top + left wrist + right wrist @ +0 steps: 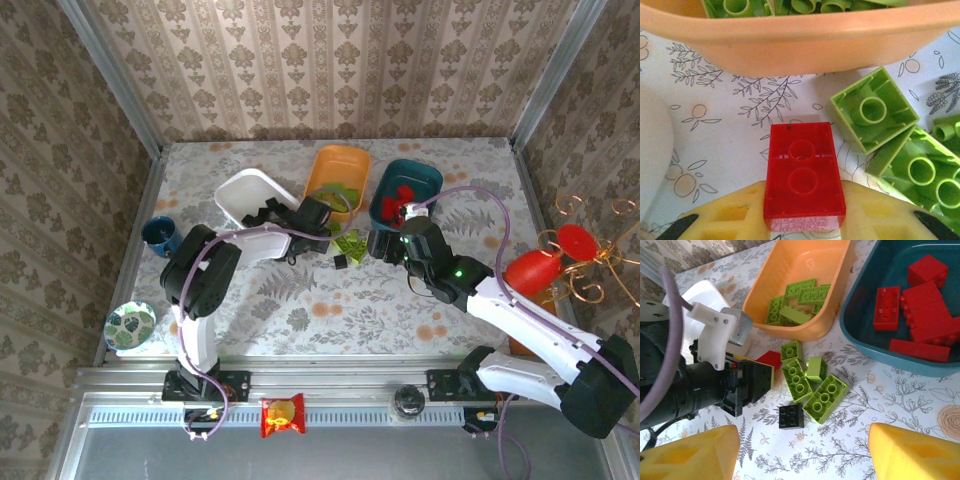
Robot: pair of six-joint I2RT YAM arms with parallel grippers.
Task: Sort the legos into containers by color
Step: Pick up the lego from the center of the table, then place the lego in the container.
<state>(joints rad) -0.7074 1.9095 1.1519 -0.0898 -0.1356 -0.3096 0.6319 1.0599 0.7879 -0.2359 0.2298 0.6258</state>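
While my left gripper sits clamped on 1 red brick on the table beside the orange tray, I judge the pickup in hand; next comes a lift across to the teal tray, which holds red bricks. The orange tray holds lime ones. The right gripper hangs apart, empty.

A robot lab booth: wallpapered panels in metal framing, arms bolted to a rail at the surface edge.
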